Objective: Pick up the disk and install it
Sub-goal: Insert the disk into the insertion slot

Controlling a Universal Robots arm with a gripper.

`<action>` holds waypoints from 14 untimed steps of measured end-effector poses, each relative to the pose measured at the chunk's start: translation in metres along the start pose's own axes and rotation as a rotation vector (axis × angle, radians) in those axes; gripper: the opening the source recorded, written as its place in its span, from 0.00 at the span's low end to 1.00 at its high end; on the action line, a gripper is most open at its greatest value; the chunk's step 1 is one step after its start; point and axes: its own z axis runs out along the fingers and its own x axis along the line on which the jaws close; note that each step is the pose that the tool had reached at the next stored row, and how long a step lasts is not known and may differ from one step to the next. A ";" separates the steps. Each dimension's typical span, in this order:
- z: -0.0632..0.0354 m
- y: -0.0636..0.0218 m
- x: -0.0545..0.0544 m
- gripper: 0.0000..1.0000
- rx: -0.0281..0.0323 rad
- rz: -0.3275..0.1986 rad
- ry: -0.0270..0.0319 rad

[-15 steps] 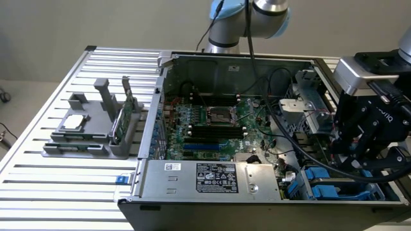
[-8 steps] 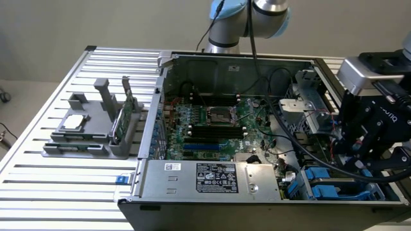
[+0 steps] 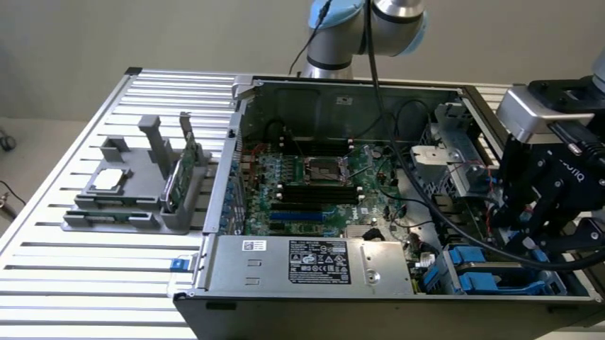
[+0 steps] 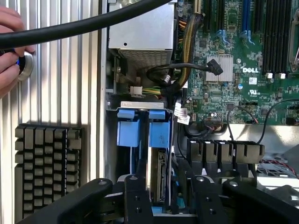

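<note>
The disk (image 4: 159, 175) stands on edge in the drive bay of the open computer case, its blue plastic frame (image 4: 159, 133) at one end. My gripper (image 4: 170, 198) hangs right over it, one black finger (image 4: 138, 200) against one side of the disk. The other finger (image 4: 205, 200) stands off with a gap, so the jaws are open. A second blue carrier (image 4: 127, 128) sits in the neighbouring slot. In the exterior view my gripper (image 3: 518, 237) is low over the blue drive bay (image 3: 472, 265), at the case's corner on the exterior view's right.
The case (image 3: 378, 306) lies open on a slatted metal table (image 3: 85, 283), motherboard (image 3: 312, 184) and power supply (image 3: 312, 265) exposed. A grey parts fixture (image 3: 132, 191) stands at the exterior view's left. A hand (image 4: 9, 46), a black keyboard (image 4: 46, 168) and a thick cable (image 4: 93, 23) are close by.
</note>
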 end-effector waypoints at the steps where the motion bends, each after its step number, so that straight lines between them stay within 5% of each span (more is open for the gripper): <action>1: 0.0006 -0.0001 0.000 0.40 0.0000 0.000 0.0000; 7: 0.0065 -0.0005 0.000 0.14 0.0000 0.000 0.0010; 14: 0.0188 -0.0010 -0.001 0.11 -0.0001 0.000 0.0077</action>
